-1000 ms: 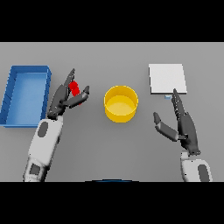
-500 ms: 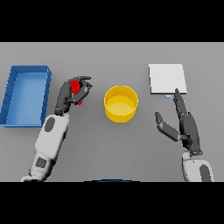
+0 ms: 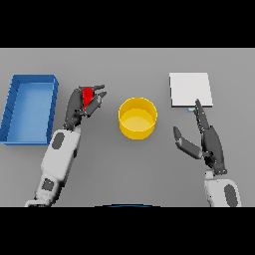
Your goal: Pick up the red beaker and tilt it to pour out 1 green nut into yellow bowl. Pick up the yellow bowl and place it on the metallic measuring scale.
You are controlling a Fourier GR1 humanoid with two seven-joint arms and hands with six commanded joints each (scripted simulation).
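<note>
1. Toward the left side of the worktop (image 3: 124, 174), the left hand (image 3: 82, 105) has its fingers curled round the red beaker (image 3: 87, 95), only part of which shows between them.
2. Just left of that hand sits the blue tray (image 3: 15, 107), along the worktop's left edge.
3. At the middle stands the yellow bowl (image 3: 137, 117), apart from the beaker and to its right; nothing can be seen inside it, and no green nut is visible.
4. Near the far right, the metallic measuring scale (image 3: 190, 89) lies flat; the right hand (image 3: 209, 142) rests in front of it, fingers straight and relaxed, holding nothing.
5. Risk, as I judge it: tilting before the beaker is over the bowl would drop the nut on the worktop; too steep a tilt could spill more than one.
6. A loose grasp could let the beaker slip during the tilt.
</note>
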